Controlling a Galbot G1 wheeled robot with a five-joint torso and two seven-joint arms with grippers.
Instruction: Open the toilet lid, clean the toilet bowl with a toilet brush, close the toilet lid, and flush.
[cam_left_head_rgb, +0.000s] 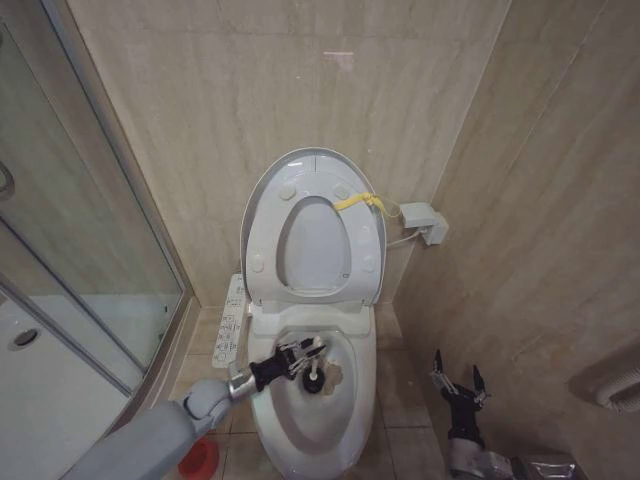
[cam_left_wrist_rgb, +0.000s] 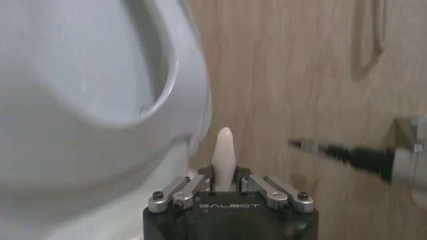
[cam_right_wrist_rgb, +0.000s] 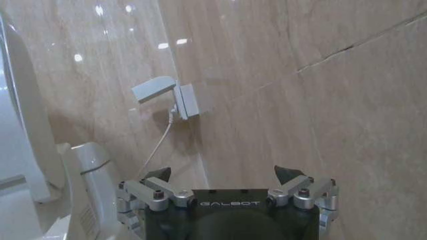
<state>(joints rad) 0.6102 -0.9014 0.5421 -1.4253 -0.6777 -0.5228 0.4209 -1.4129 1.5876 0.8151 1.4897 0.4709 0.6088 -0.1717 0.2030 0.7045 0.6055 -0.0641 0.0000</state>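
The toilet lid (cam_left_head_rgb: 316, 164) stands raised against the back wall with the seat ring (cam_left_head_rgb: 262, 240) folded up in front of it; a yellow strap (cam_left_head_rgb: 358, 201) hangs at the edge. Below lies the open toilet bowl (cam_left_head_rgb: 340, 420). My left gripper (cam_left_head_rgb: 298, 356) reaches over the bowl's rim from the left, shut on the toilet brush (cam_left_head_rgb: 315, 381), whose black head is down inside the bowl. The left wrist view has the white brush handle (cam_left_wrist_rgb: 224, 145) sticking up between the shut left gripper (cam_left_wrist_rgb: 223, 184). My right gripper (cam_left_head_rgb: 458, 383) waits open, low beside the toilet's right side (cam_right_wrist_rgb: 223, 175).
A red holder (cam_left_head_rgb: 200, 458) sits on the floor left of the toilet. A control panel (cam_left_head_rgb: 232, 320) runs along the toilet's left side. A glass shower door (cam_left_head_rgb: 80, 250) closes off the left. A grey wall box (cam_left_head_rgb: 425, 222) with a cable sits right of the lid.
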